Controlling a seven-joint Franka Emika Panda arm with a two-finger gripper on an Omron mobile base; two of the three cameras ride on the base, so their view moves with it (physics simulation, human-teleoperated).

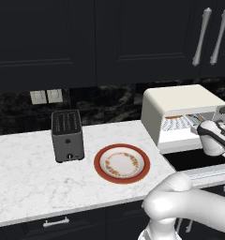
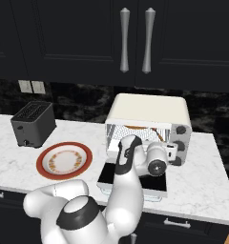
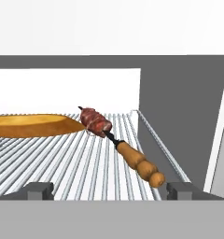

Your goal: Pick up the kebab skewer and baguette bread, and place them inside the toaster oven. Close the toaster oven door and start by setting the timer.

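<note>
The toaster oven [image 1: 180,105] [image 2: 150,112] stands at the right of the counter. The toaster oven door [image 1: 194,160] [image 2: 106,177] is dropped open in front of it. On the wire rack [image 3: 86,158] inside lie the baguette bread [image 3: 30,125] at the left and the kebab skewer [image 3: 118,144] beside it, its meat end touching the loaf's tip. My gripper [image 3: 109,190] [image 1: 201,127] [image 2: 171,151] is at the oven mouth just in front of the rack. It is open, and nothing is between its fingertips [image 3: 37,189].
A red-rimmed plate [image 1: 122,163] [image 2: 64,160] with nothing on it sits mid-counter. A dark grey slot toaster [image 1: 66,135] [image 2: 33,124] stands to its left. Dark cabinets with silver handles [image 2: 135,40] hang above. The oven's grey knobs [image 2: 181,138] are at its right.
</note>
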